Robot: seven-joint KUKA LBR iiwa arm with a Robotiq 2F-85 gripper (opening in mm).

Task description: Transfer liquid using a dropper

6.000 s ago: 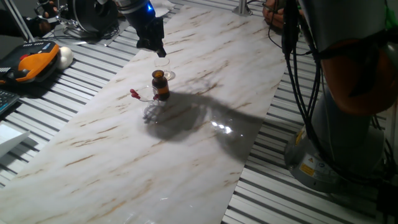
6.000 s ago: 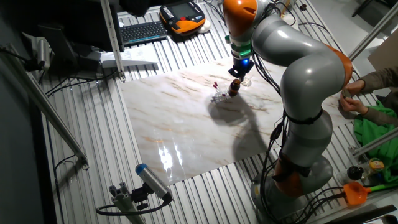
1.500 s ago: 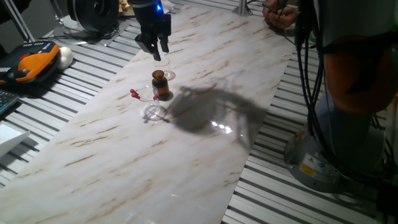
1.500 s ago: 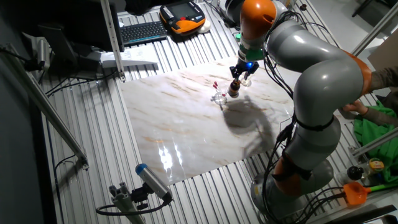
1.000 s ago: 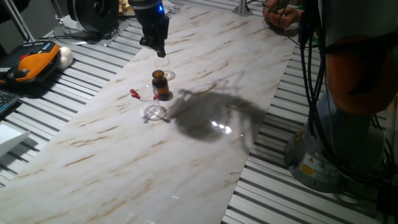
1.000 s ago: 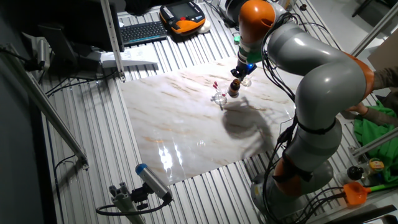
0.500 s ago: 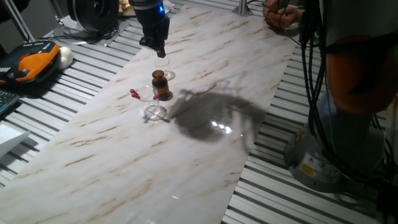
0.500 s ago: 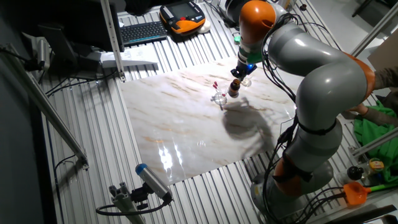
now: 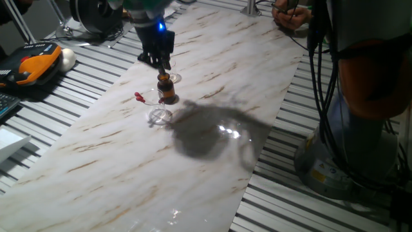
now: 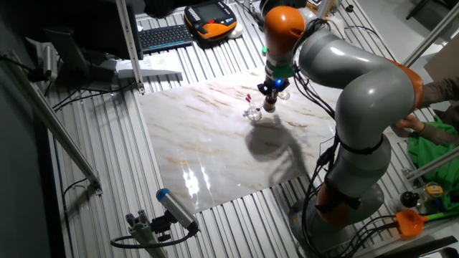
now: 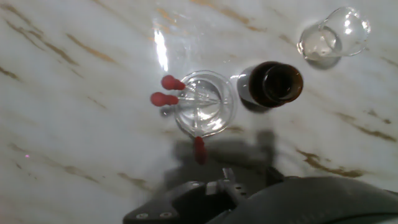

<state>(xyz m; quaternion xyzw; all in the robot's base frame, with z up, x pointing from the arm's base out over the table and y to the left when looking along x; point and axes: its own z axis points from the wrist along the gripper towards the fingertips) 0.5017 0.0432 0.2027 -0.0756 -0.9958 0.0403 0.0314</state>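
Observation:
An open amber bottle (image 9: 167, 88) stands on the marble slab; it also shows in the other fixed view (image 10: 270, 103) and the hand view (image 11: 272, 84). Beside it a clear glass beaker (image 11: 203, 102) holds three droppers, their red bulbs (image 11: 166, 91) sticking out over its rim. The third red bulb (image 11: 198, 150) sticks out on the bottle's side. My gripper (image 9: 158, 63) hangs just above and behind the bottle, with nothing in it and its fingers looking spread. In the hand view only the hand's dark housing (image 11: 211, 194) shows, not the fingertips.
A small empty clear glass (image 11: 333, 32) stands on the far side of the bottle. The marble slab (image 9: 212, 161) lies on a ribbed metal table. An orange pendant (image 9: 32, 64) and a keyboard (image 10: 163, 36) lie off the slab. A person's hands (image 9: 290, 13) are at the far edge.
My gripper has dropped lower and a little to the left, closer to the bottle's mouth. The arm's shadow on the slab has shifted with it. The glassware has not moved.

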